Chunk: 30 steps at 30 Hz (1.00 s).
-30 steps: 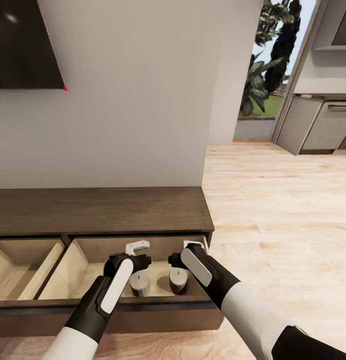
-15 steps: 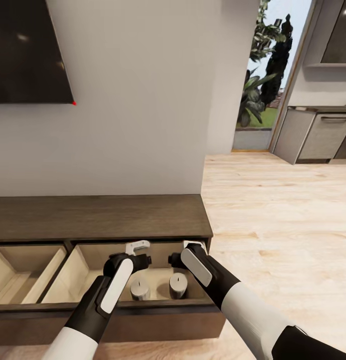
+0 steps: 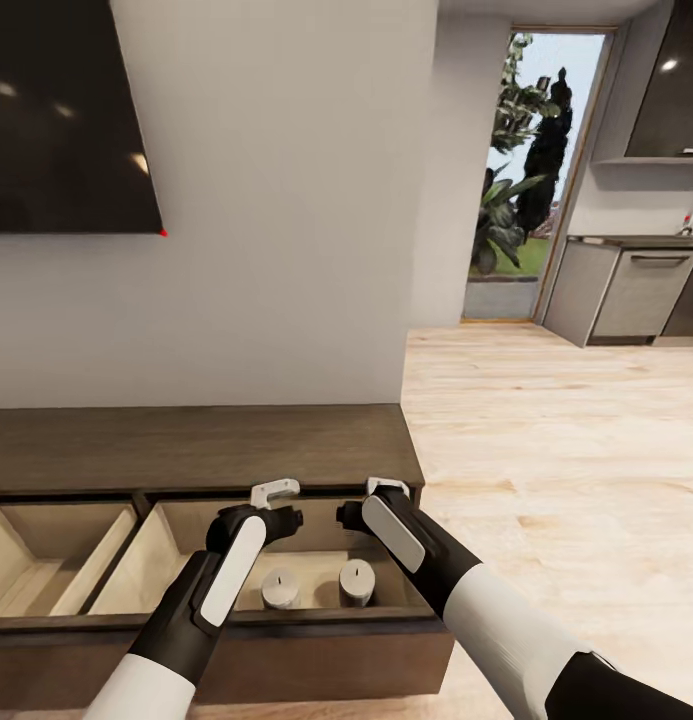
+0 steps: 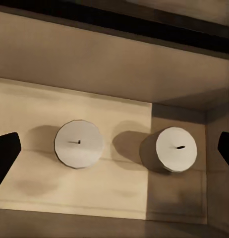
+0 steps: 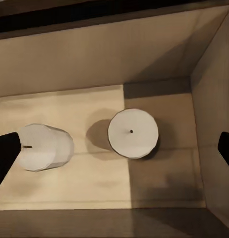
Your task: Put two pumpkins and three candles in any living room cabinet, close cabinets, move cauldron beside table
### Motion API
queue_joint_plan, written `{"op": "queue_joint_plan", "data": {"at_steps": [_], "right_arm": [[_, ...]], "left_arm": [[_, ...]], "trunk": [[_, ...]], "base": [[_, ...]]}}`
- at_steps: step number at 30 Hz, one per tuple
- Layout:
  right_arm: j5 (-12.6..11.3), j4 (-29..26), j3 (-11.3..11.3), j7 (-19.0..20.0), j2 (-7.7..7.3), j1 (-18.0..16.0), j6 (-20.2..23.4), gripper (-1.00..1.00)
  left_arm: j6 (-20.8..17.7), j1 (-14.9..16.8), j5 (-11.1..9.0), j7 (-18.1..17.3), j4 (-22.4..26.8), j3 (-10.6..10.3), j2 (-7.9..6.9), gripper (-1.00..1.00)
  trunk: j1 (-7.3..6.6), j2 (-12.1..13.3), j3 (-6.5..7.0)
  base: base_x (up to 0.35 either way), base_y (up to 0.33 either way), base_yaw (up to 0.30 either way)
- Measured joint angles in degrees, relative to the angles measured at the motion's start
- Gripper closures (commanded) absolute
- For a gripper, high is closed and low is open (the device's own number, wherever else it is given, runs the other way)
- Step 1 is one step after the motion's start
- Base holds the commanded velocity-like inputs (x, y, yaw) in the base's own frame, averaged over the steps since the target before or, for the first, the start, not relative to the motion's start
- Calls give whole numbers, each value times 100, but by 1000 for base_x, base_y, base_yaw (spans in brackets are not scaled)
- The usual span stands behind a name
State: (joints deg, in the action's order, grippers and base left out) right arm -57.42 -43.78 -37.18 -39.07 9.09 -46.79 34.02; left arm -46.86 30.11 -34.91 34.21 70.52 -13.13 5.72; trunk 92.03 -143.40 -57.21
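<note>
Two candles stand upright inside the open cabinet drawer.

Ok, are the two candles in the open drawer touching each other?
Apart. The left wrist view, looking down, shows bare drawer floor between the left candle and the right candle; the head view shows the same gap.
</note>
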Motion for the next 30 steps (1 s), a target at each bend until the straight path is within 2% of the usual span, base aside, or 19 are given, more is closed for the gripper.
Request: {"op": "queue_joint_plan", "data": {"at_steps": [13, 24, 30], "right_arm": [[-7, -10, 0, 1, -1, 0, -105, -100], [-4, -10, 0, 8, -1, 0, -113, -100], [0, -11, 0, 9, -1, 1, -115, -100]], "left_arm": [[0, 0, 0, -1, 0, 0, 0, -100], [0, 0, 0, -2, 6, 0, 0, -100], [-1, 0, 0, -4, 6, 0, 0, -100]], "trunk": [[-33, 17, 288], [-265, 442, 488], [-395, 683, 595]], "base": [[-70, 32, 0], [-108, 43, 0], [-266, 127, 0]]}}
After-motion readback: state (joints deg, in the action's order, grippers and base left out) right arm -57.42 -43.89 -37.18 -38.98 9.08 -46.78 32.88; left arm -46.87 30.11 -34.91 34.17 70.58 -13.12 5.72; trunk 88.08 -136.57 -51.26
